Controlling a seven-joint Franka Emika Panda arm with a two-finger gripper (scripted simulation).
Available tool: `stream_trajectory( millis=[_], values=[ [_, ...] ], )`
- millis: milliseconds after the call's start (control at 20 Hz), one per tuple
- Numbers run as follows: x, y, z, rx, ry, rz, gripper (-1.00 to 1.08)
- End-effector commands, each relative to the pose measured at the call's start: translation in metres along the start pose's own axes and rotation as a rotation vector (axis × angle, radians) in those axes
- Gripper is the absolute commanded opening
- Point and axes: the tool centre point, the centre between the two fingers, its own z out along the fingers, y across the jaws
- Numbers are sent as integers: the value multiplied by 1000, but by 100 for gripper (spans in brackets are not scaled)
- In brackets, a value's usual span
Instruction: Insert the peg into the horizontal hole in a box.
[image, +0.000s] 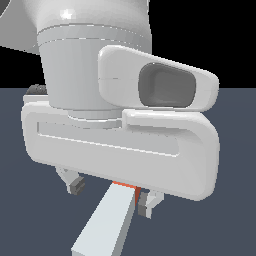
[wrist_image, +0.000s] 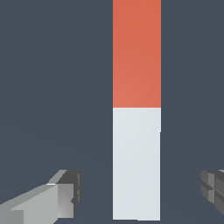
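The peg (wrist_image: 136, 131) lies flat on the dark floor, pale grey-white with a red-orange end (wrist_image: 136, 52). In the exterior view the peg (image: 107, 220) runs toward the camera from under the gripper, its red end (image: 125, 186) just showing below the hand. My gripper (image: 110, 192) is open and hangs just above the peg, a finger (image: 76, 186) on one side and the other finger (image: 146, 204) on the other. In the wrist view the fingertips (wrist_image: 65, 192) stand apart on either side of the white part, not touching it. The box and its hole are out of view.
The white gripper body (image: 120, 140) and wrist fill most of the exterior view and hide what lies behind. Dark grey floor (wrist_image: 52, 87) lies around the peg.
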Motion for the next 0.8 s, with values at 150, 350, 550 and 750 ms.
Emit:
stream_trajectory(
  millis=[150, 350, 550, 750],
  values=[
    [1, 0, 8, -1, 1, -1, 100],
    [0, 0, 27, -2, 2, 1, 100],
    [1, 0, 44, -2, 3, 1, 100],
    [0, 1, 51, -2, 4, 2, 100]
  ],
)
